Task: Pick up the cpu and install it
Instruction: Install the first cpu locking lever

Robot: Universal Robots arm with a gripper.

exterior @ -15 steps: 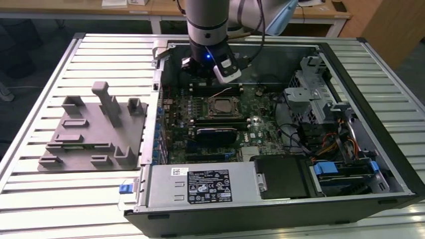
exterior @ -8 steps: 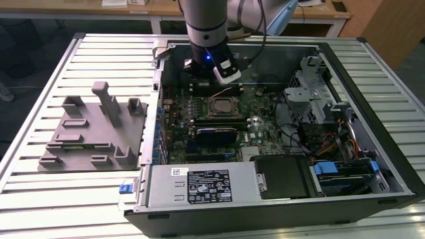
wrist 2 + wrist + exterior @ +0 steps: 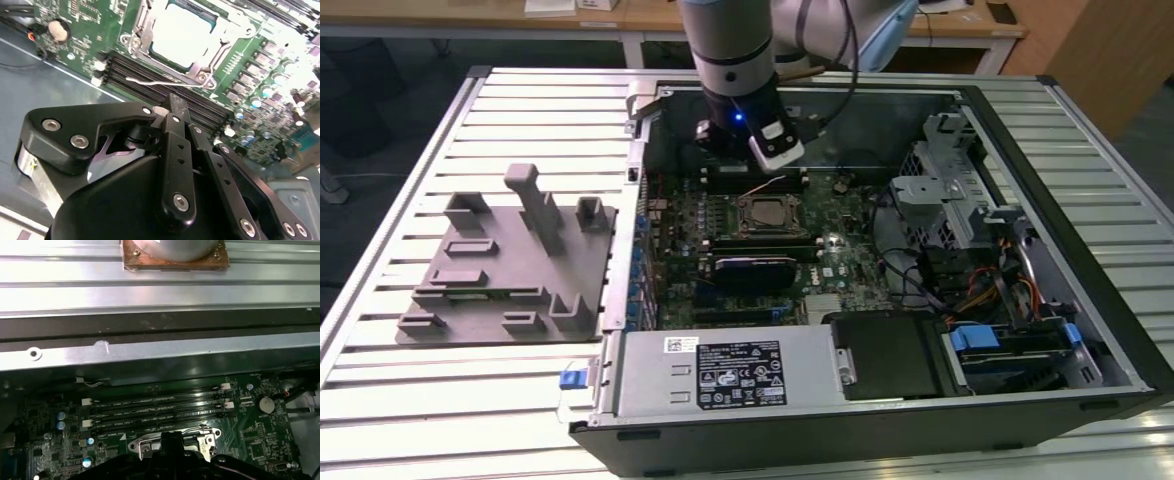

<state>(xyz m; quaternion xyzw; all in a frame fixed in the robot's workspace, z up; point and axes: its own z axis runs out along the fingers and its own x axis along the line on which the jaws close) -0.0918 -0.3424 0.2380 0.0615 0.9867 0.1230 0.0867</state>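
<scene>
The cpu [image 3: 182, 35] is seated in the motherboard socket [image 3: 145, 47], just ahead of the tool [image 3: 172, 107]. Tool fingers [image 3: 176, 111] are seen pressed together, empty, above the RAM slots [image 3: 150, 82].

Grey tray [image 3: 480, 270] beside open computer case [image 3: 1014, 330].

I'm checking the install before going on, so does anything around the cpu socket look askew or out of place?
Nothing looks damaged or spilled. The cpu lies flat and square in the socket, with the thin wire lever beside its frame. The gripper hangs above the memory slots, holding nothing.
</scene>
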